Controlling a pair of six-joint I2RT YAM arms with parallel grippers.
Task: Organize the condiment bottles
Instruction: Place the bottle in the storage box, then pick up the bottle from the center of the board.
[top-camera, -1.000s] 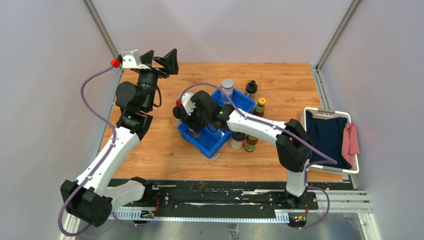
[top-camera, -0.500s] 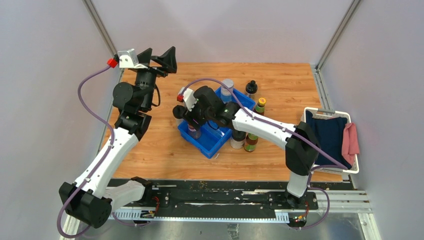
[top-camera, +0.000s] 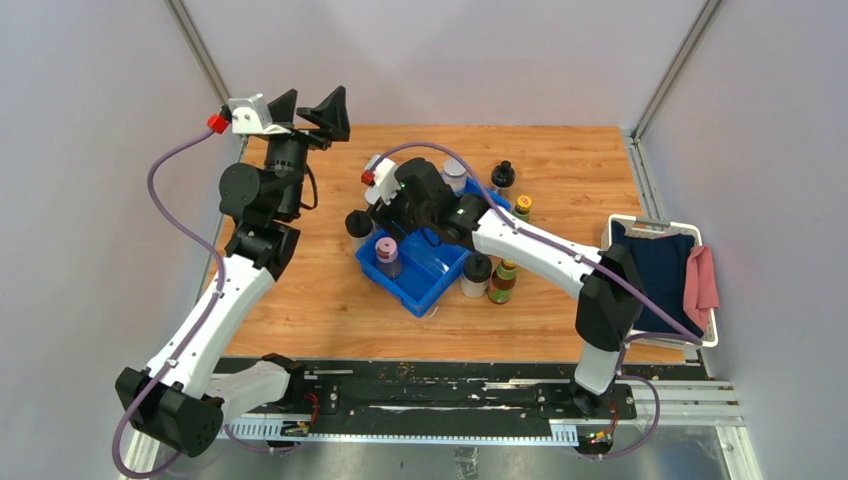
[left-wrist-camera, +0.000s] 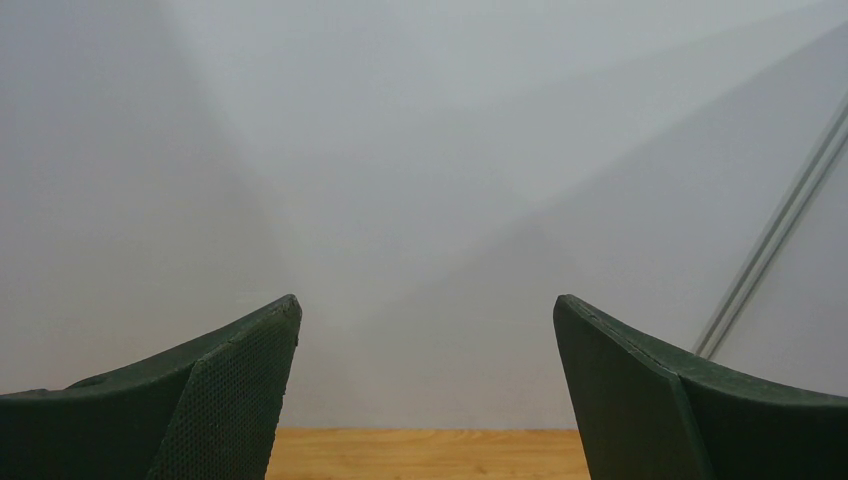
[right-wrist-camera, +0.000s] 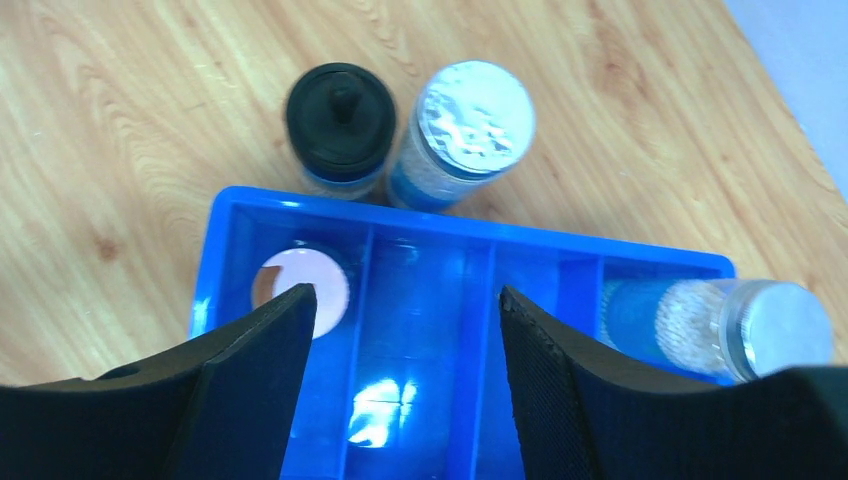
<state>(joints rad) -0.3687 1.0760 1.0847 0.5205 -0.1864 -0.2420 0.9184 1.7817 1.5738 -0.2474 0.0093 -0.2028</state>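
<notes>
Now the right gripper (right-wrist-camera: 405, 300) has lifted off the pink-lidded jar (top-camera: 386, 249).

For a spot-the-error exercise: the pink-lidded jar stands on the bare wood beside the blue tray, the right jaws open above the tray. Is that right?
No. The pink-lidded jar stands inside the blue tray, in its end compartment, as the right wrist view shows; the right jaws are open above the tray.

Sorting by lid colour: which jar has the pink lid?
The jar in the blue tray's end compartment; its neighbours are a black-lidded jar and grey-lidded jars.
</notes>
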